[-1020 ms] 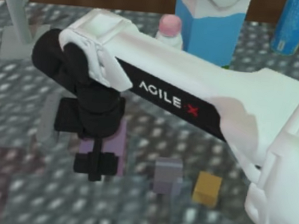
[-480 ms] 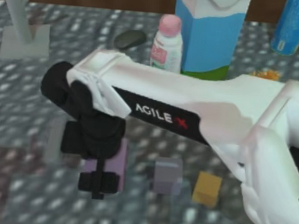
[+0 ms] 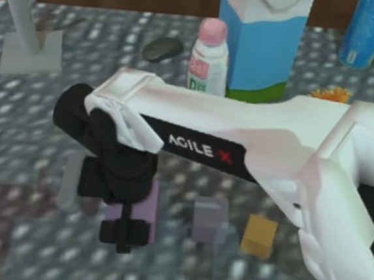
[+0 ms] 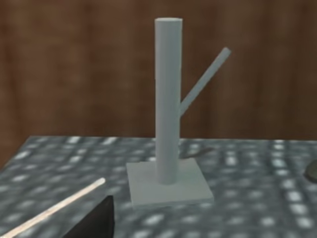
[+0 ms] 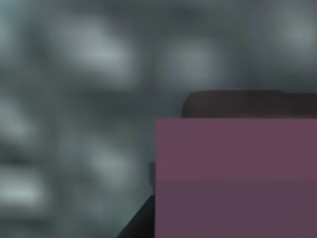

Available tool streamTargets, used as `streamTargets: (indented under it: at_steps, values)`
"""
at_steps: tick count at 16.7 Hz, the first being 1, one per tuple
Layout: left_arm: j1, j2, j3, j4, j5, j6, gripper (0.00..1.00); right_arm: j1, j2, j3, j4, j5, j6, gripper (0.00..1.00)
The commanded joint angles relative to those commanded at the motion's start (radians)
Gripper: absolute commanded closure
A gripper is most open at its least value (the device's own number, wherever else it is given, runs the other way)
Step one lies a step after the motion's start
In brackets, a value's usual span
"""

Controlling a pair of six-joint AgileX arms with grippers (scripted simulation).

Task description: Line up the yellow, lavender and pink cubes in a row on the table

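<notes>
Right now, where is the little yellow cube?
In the top view the yellow cube sits on the table toward the near right, just right of the lavender cube.

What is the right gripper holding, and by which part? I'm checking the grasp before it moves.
The right gripper is at the pink cube, seemingly on its sides, but the hold cannot be told for sure.

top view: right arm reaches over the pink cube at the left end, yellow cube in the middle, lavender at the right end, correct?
Not quite. The top view shows the lavender cube in the middle and the yellow cube at the right end. The right gripper is indeed over the pink cube at the left end.
</notes>
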Motion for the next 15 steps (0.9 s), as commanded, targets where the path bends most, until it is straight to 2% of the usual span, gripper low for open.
streamTargets:
  at_steps: [10,15]
  values:
    - [0.000,0.000,0.000,0.000,0.000,0.000,0.00,0.000,0.000,0.000,0.000,0.000,0.000,0.02]
    - [0.000,0.000,0.000,0.000,0.000,0.000,0.00,0.000,0.000,0.000,0.000,0.000,0.000,0.00]
